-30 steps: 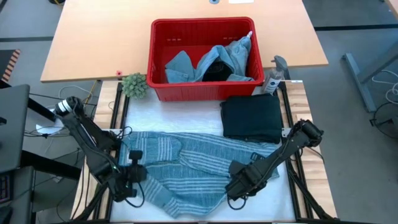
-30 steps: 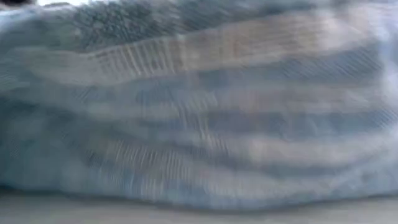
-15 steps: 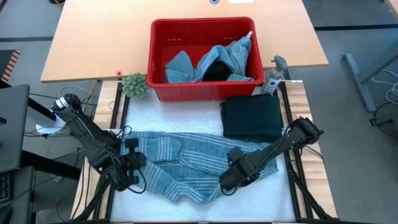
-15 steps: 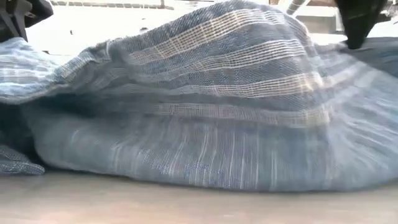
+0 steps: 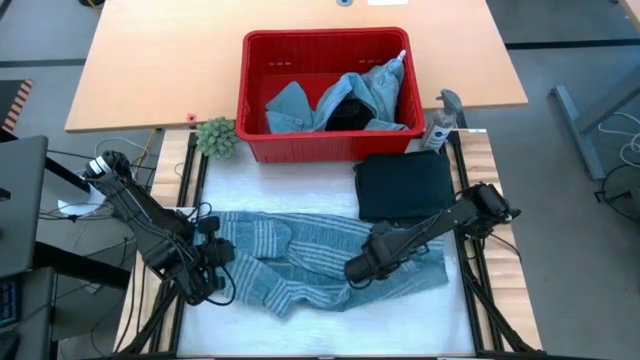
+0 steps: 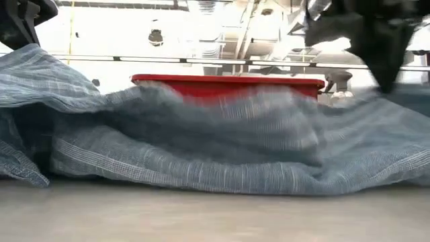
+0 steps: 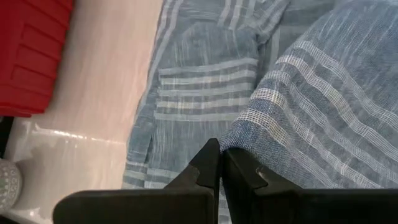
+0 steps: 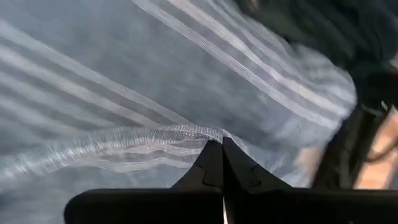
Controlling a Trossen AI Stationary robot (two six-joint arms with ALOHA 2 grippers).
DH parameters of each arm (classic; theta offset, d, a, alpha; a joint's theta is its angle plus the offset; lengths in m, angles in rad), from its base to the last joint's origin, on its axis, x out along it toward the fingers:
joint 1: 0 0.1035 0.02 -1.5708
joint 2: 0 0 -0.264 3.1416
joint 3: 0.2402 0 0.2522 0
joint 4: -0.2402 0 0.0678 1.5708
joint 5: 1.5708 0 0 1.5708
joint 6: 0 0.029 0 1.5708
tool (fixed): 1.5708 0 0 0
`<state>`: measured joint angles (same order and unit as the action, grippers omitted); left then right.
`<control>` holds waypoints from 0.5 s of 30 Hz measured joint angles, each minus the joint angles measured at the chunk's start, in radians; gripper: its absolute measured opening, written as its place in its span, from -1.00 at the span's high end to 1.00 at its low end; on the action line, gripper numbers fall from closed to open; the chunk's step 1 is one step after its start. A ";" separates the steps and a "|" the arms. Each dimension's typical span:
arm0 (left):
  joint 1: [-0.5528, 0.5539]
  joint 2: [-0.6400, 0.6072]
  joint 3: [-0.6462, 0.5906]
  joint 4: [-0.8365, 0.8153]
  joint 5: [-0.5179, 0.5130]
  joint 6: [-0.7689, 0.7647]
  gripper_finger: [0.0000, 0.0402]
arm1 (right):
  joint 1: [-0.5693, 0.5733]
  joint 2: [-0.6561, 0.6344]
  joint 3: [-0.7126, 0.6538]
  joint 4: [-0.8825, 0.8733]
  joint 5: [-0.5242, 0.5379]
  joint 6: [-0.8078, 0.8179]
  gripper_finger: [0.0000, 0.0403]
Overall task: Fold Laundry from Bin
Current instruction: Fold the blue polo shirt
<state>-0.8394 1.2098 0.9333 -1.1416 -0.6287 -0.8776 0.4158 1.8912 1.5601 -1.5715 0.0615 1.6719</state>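
A blue-grey striped cloth (image 5: 310, 262) lies spread on the white mat, its near part folded up toward the far side; it stretches across the middle of the low view (image 6: 201, 148). My left gripper (image 5: 222, 255) is shut on its left part, my right gripper (image 5: 352, 270) on its right part. The red bin (image 5: 325, 92) stands at the far side with light blue denim (image 5: 375, 95) and a dark piece in it. A folded black garment (image 5: 405, 188) lies flat in front of the bin, at the right. My left gripper pinches a fold of the striped cloth (image 7: 245, 134) between its two shut fingers. The cloth rises to the fingers and drapes away from them; its other parts lie on the mat. My right gripper pinches a raised ridge of the striped cloth (image 8: 205, 134) between its two shut fingers. The cloth is drawn up into a crease at the fingers and spreads out below.
A small green plant (image 5: 217, 137) stands left of the bin. A spray bottle (image 5: 440, 122) stands right of it. Bare white mat (image 5: 330, 330) lies along the near edge. The black frame rails (image 5: 470, 290) run along both sides of the mat.
Both grippers have gone toward the table's far edge, each shut on the striped cloth. The cloth's near edge has been carried up and folded over toward the far side; its far part has stayed where it was. More bare mat shows at the near edge.
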 joint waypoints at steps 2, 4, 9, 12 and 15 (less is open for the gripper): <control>0.000 0.000 0.000 0.000 -0.007 -0.001 1.00 | 0.020 0.000 -0.040 0.000 -0.024 0.052 0.93; 0.000 0.000 0.000 -0.004 -0.008 -0.001 1.00 | 0.042 -0.008 -0.066 0.001 -0.049 0.092 0.93; 0.014 -0.012 -0.028 -0.086 -0.008 -0.089 1.00 | 0.071 -0.050 -0.116 0.000 -0.089 0.180 0.93; 0.033 -0.046 -0.059 -0.074 -0.009 -0.102 1.00 | 0.074 -0.082 -0.138 0.000 -0.086 0.211 0.93; 0.057 -0.088 -0.082 -0.073 -0.012 -0.102 1.00 | 0.060 -0.116 -0.157 0.001 -0.074 0.213 0.93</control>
<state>-0.7829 1.1223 0.8518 -1.2144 -0.6403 -0.9794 0.4756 1.7755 1.4031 -1.5708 -0.0128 1.8851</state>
